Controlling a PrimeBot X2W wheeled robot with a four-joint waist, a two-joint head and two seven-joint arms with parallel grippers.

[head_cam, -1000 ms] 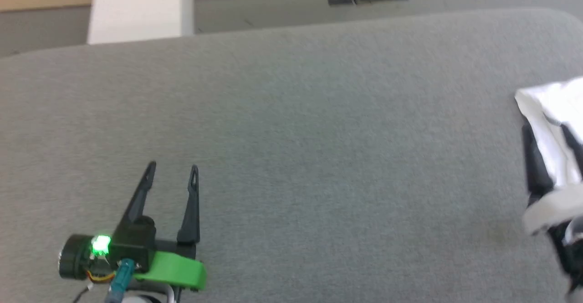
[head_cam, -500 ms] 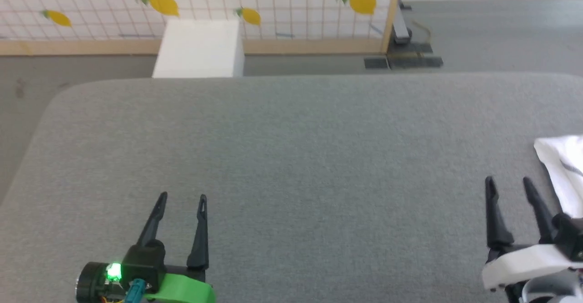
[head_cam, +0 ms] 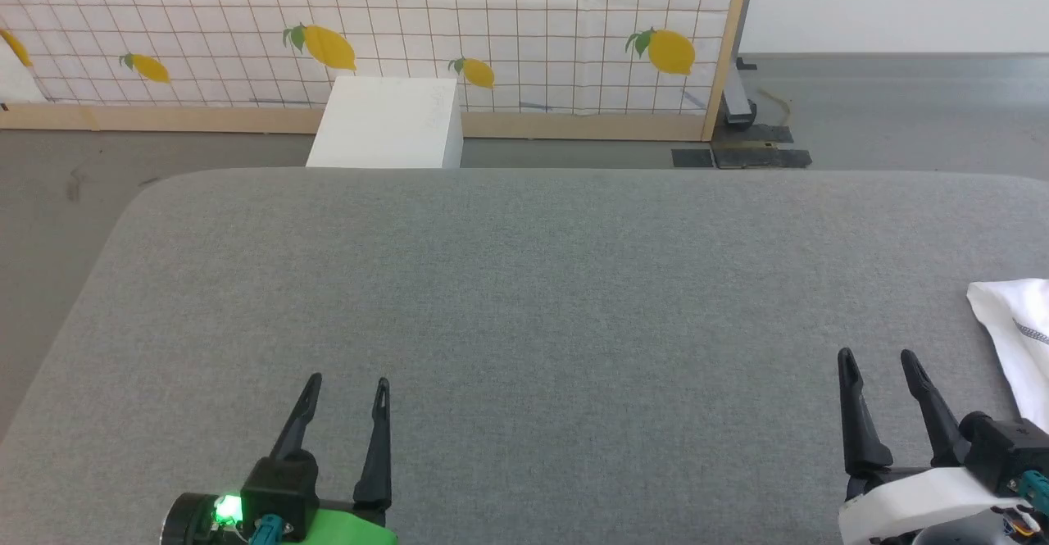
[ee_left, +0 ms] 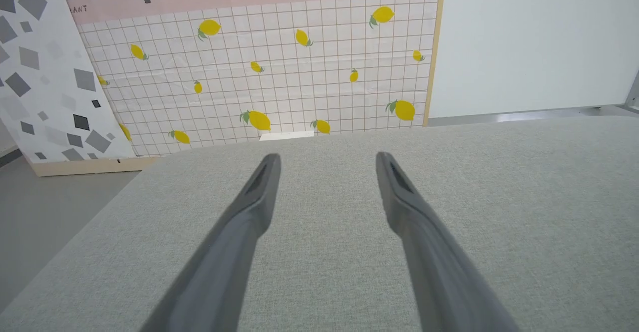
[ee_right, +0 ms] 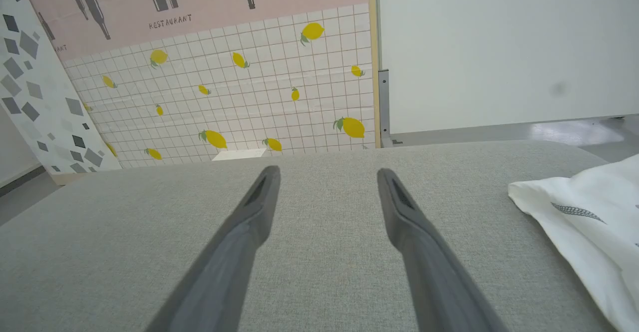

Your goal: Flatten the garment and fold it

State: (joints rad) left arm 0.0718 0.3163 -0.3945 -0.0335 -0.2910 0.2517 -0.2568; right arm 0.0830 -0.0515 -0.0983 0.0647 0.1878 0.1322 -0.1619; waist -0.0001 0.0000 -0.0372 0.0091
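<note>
The garment (head_cam: 1020,332) is white fabric with a dark stitched seam, lying on the grey padded table (head_cam: 541,283) at the far right edge of the head view; most of it is cut off. In the right wrist view the garment (ee_right: 589,227) lies to the right of my fingers. My right gripper (head_cam: 875,356) stands open at the lower right, just left of the cloth and not touching it, nothing between its fingers (ee_right: 249,222). My left gripper (head_cam: 346,381) stands open and empty at the lower left, its fingers (ee_left: 254,207) over bare table.
A rigid white box (head_cam: 385,123) stands on the floor beyond the table's far edge. Behind it a lemon-patterned panel (head_cam: 369,29) with a wooden frame rises, and a dark stand base (head_cam: 742,156) sits on the grey floor to the right.
The head camera has tilted up and swung, bringing more of the panel into view. The right gripper, earlier over the white cloth, now stands left of it, empty.
</note>
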